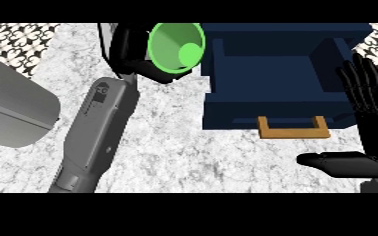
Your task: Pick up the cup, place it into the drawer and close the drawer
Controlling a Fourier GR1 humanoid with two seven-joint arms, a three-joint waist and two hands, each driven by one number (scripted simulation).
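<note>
A green cup [176, 46] lies tilted with its mouth toward me, held above the counter at the upper middle. My left hand [136, 55] is curled round its left side and bottom. Right beside it stands the dark blue drawer [280, 117], pulled open, with a tan handle [293, 129] on its front. The cup's rim sits at the drawer's left edge, outside the box. My right hand [362, 95] rests open at the right edge, fingers up, thumb pointing left below the drawer's front.
The marble counter [192, 155] spreads below the drawer and cup. A grey rounded object [22, 112] lies at the left edge. A patterned black and white surface [26, 42] shows at the upper left corner.
</note>
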